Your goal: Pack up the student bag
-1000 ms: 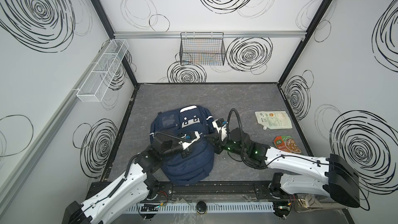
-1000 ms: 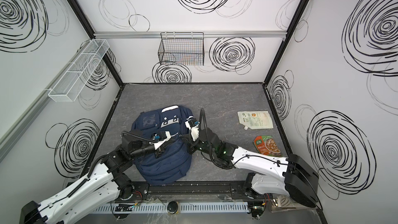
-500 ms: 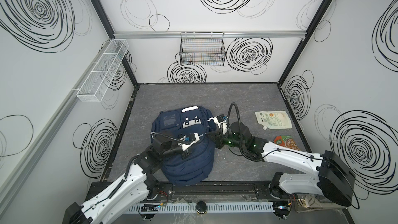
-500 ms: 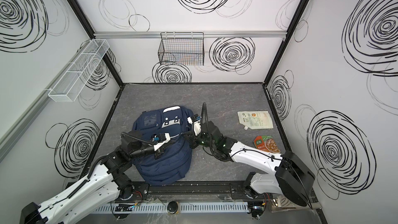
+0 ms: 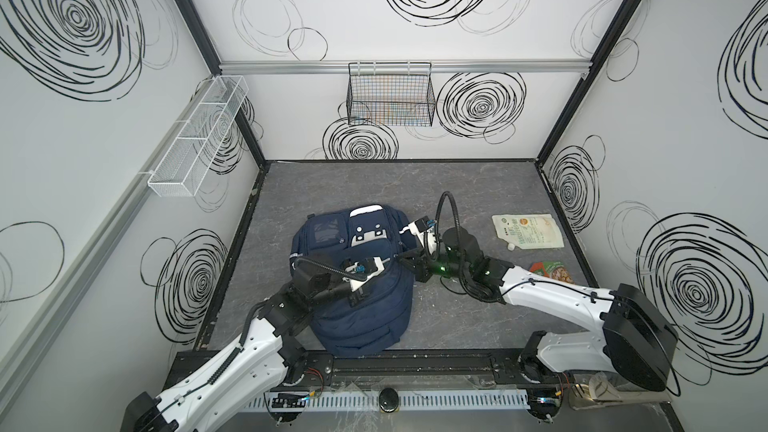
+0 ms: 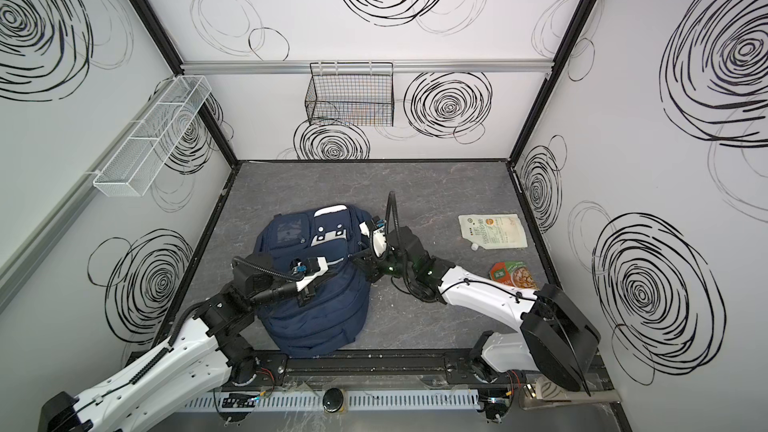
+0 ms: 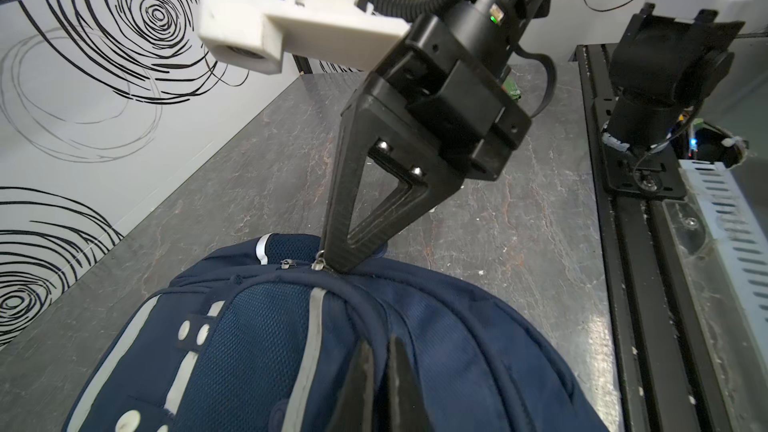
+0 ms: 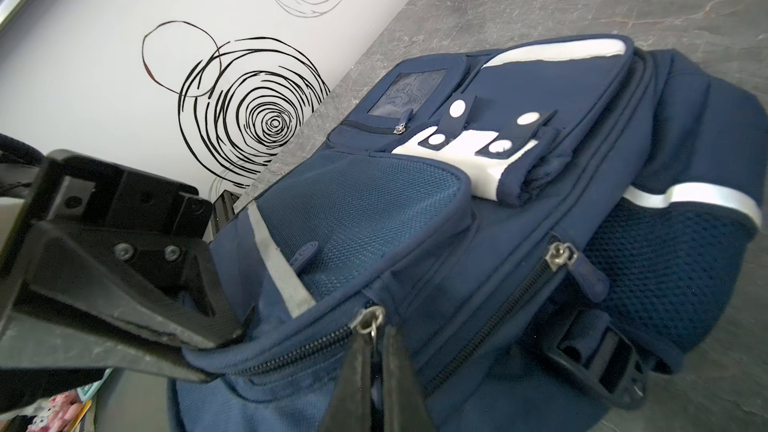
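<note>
Clamped on the metal zipper pull (image 8: 369, 322) at the side of the student bag (image 5: 365, 326), the right gripper (image 8: 376, 367) sits at the end of an arm stretched low over the table from the front rail. Just across the zipper from it, the left gripper (image 7: 380, 367) points down onto the bag's top, jaws closed on a fold of navy fabric, its forearm lying over the bag. The bag lies flat under and between both grippers, front pockets up. Well behind the right gripper, past its wrist, a white spouted pouch (image 5: 528, 231) and a red-green packet (image 5: 552, 271) lie apart from the bag. The tabletop (image 5: 374, 184) is grey and marbled. White walls with black swirls carry a black wire basket (image 5: 390, 97) and a white mesh tray (image 5: 199, 135).
</note>
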